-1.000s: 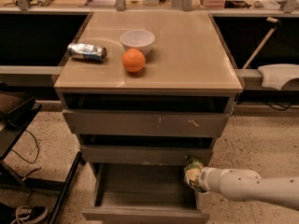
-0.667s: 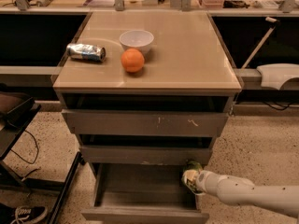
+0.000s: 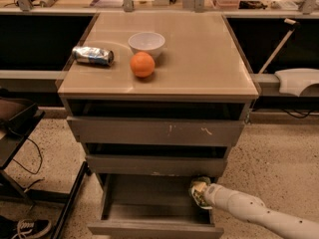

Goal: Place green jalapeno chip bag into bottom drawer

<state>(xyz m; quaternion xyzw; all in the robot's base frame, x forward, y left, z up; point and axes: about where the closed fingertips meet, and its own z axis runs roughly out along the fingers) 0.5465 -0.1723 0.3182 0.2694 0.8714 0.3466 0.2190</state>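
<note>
Over bottom drawer (image 3: pixel 149 212), pincer (image 3: pixel 202 197) with bag (image 3: pixel 197 187)

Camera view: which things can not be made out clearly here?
- Gripper, at the right side of the bottom drawer: its grasp is hidden by the chip bag.
- Chip bag: only a small greenish patch shows; label unreadable.
- Bottom drawer: front cut off by the lower edge; the arm covers its right corner.

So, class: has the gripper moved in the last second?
Yes. The gripper has dropped slightly and edged left, away from the middle drawer front and deeper into the open bottom drawer.
</note>
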